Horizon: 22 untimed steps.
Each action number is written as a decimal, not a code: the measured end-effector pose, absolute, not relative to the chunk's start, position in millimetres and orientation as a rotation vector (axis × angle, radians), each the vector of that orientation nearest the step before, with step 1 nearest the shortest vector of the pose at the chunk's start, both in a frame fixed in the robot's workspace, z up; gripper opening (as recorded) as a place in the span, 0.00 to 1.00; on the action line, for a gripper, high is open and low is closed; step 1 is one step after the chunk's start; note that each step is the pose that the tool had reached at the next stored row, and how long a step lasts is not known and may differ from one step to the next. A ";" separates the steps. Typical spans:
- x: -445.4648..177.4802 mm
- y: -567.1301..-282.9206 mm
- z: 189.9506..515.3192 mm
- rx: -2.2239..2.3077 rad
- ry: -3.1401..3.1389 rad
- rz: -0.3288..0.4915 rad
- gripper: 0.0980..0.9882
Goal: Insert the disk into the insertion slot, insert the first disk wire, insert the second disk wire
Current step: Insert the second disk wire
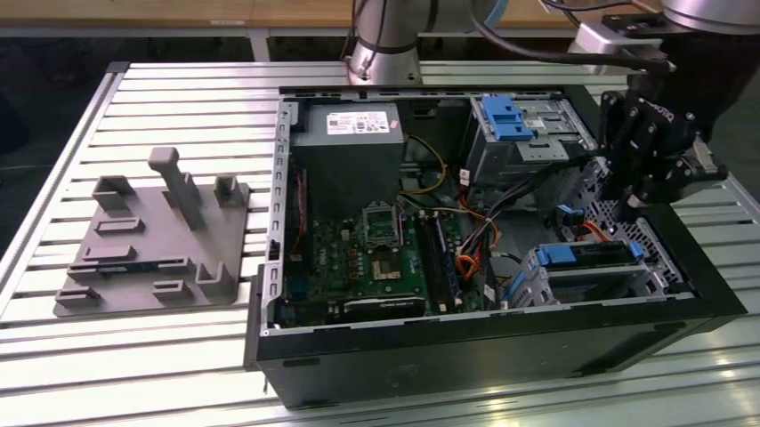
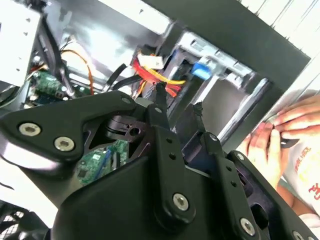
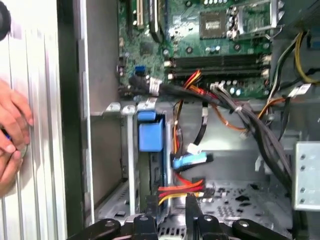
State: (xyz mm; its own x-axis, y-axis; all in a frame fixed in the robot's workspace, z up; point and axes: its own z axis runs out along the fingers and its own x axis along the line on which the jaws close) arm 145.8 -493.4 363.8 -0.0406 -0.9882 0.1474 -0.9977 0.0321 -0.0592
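The disk [image 1: 590, 254], held in its blue carrier, sits inside the insertion slot [image 1: 600, 283], a low silver cage at the case's near corner on the exterior view's right. In the first wrist view the carrier's blue tab [image 3: 150, 135] stands at the cage mouth. My gripper [image 1: 620, 213] hangs over the case just above the cage. Its fingers are apart in both wrist views, and my gripper [image 3: 170, 202] is open. A red and yellow wire bundle [image 3: 181, 190] runs loosely below and beyond the fingertips. A blue-ended wire [image 3: 190, 161] lies loose just beyond it. The gripper [image 2: 178, 102] holds nothing.
A person's hand [image 3: 11, 131] rests on the slatted table beside the case wall, and the hand [image 2: 280, 137] is well away from my gripper. A taller bay with a blue latch [image 1: 513, 120] stands at the back. A grey fixture plate [image 1: 155, 245] lies on the exterior view's left.
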 end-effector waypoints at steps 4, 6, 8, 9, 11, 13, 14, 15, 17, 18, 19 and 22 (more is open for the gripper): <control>135.5 -481.7 363.7 2.125 -2.203 0.234 0.30; 127.4 -478.6 363.6 2.120 -2.198 0.243 0.30; 119.2 -477.9 363.5 2.114 -2.189 0.257 0.30; 116.2 -477.8 363.4 2.111 -2.184 0.263 0.30; 111.9 -477.7 362.8 2.109 -2.173 0.274 0.30; 109.0 -477.7 361.8 2.110 -2.160 0.284 0.30; 108.2 -477.7 361.0 2.111 -2.154 0.289 0.30; 107.9 -477.7 360.3 2.111 -2.148 0.293 0.30; 108.0 -477.5 358.2 2.114 -2.140 0.299 0.30; 107.9 -477.4 357.2 2.116 -2.135 0.303 0.30; 107.9 -477.4 356.3 2.121 -2.127 0.306 0.30; 107.9 -477.1 354.3 2.150 -2.098 0.312 0.30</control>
